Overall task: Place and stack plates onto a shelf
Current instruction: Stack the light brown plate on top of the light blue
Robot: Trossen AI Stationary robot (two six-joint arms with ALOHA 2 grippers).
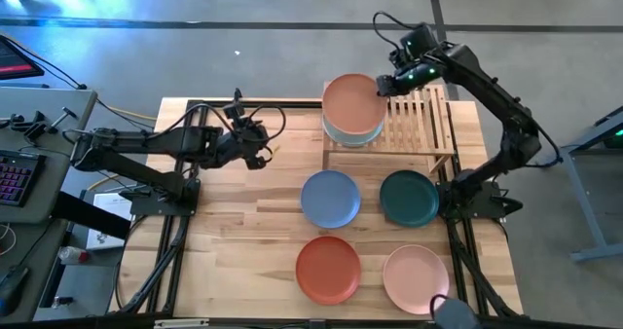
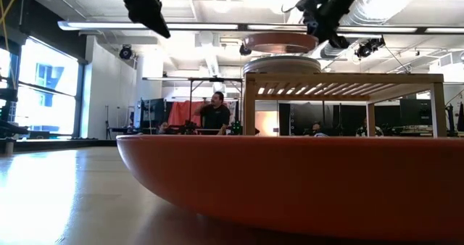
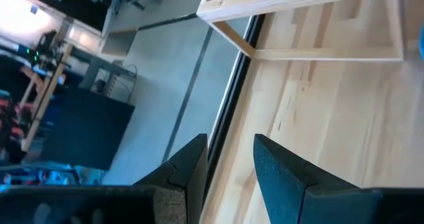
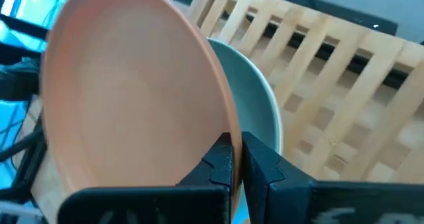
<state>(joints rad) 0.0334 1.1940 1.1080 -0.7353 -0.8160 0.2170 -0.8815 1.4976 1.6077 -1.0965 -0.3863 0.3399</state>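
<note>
While our right gripper [image 1: 383, 84] hangs over the shelf [image 1: 428, 125], its fingers are pinched on the rim of the peach plate [image 1: 352, 101], and our right wrist view shows that rim clamped between the two dark fingers [image 4: 222, 159]. We hold the peach plate just above the pale teal plate [image 1: 343, 134], which lies on the shelf's slatted top at the end nearer our left arm. From table height the peach plate [image 2: 280, 42] hangs clear of the stack under it [image 2: 281, 64], with a narrow gap between them. We cannot tell whether more than the teal plate lies in that stack.

Four plates lie flat on the tabletop [image 1: 234, 212] on the near side of the shelf. The blue plate [image 1: 330, 199] and the dark green plate [image 1: 410, 198] sit just beside the shelf's front edge, side by side. The terracotta-orange plate [image 1: 328, 270] and the pink plate [image 1: 416, 278] lie farther from the shelf, in front of those two.

Our left gripper [image 1: 261, 150] waits off the shelf's end, over bare tabletop, with its fingers [image 3: 285, 177] spread and nothing between them.
</note>
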